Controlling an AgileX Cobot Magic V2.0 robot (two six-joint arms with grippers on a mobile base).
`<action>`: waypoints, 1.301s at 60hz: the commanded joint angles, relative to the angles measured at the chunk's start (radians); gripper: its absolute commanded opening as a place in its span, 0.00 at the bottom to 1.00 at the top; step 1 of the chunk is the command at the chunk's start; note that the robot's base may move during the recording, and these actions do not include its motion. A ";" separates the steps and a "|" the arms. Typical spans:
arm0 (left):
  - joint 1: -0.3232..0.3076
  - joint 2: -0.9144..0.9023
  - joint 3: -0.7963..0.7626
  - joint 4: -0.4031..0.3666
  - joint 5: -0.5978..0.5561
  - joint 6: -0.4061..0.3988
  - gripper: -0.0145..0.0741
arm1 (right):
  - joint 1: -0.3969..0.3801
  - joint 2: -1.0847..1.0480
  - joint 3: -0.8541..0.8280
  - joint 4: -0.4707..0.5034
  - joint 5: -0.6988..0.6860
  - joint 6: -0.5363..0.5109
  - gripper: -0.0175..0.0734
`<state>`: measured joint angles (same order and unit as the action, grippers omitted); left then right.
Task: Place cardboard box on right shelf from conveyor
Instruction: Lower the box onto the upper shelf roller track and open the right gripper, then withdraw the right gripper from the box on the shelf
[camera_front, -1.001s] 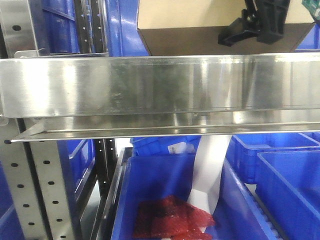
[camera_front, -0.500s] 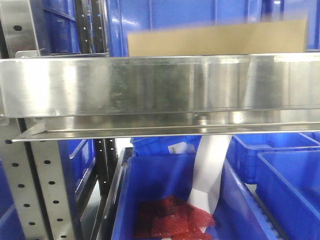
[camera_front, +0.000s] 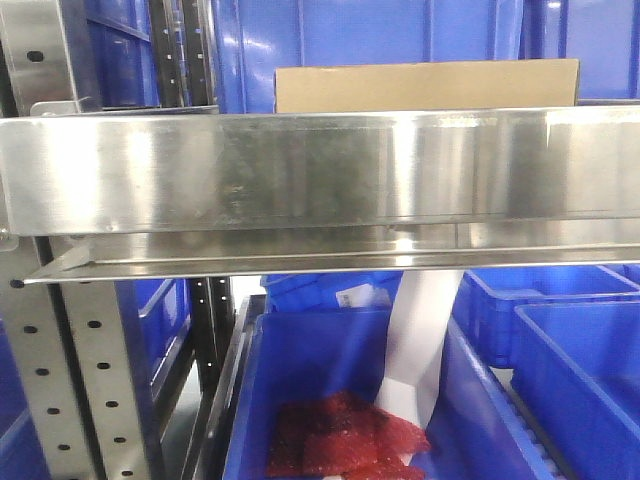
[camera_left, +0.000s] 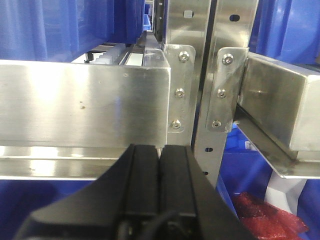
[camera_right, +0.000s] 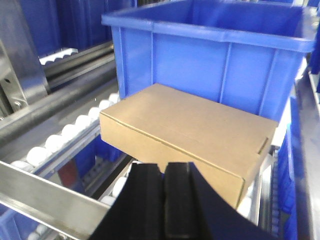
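The cardboard box (camera_right: 190, 130) lies flat on the white rollers (camera_right: 75, 130) of the right shelf (camera_front: 320, 170). In the front view only the top strip of the cardboard box (camera_front: 425, 87) shows above the steel lip. My right gripper (camera_right: 163, 167) is shut with nothing in it, just in front of the box's near face and apart from it. My left gripper (camera_left: 160, 147) is shut and empty, close to the steel lip (camera_left: 85, 105) of the neighbouring shelf and the perforated uprights (camera_left: 217, 90). Neither gripper shows in the front view. The conveyor is out of view.
A large blue bin (camera_right: 215, 50) stands right behind the box on the same shelf. Below the shelf are blue bins (camera_front: 330, 390), one holding red bags (camera_front: 340, 435) and a white strip (camera_front: 420, 340). A perforated upright (camera_front: 90, 370) rises at the left.
A second ago the box hung higher with a black gripper on it. It has come down behind the shelf lip, and the gripper has left the front view.
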<state>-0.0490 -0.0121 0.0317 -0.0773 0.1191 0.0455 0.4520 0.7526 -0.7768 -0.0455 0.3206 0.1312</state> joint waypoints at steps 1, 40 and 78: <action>0.000 -0.015 0.008 -0.006 -0.086 0.000 0.03 | -0.007 -0.037 -0.017 -0.016 -0.102 0.009 0.26; 0.000 -0.015 0.008 -0.006 -0.086 0.000 0.03 | -0.007 -0.050 0.006 -0.017 -0.095 -0.001 0.26; 0.000 -0.015 0.008 -0.006 -0.086 0.000 0.03 | -0.473 -0.657 0.575 0.107 -0.291 -0.143 0.26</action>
<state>-0.0490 -0.0121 0.0317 -0.0773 0.1191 0.0455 0.0135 0.1439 -0.2311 0.0567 0.1426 0.0000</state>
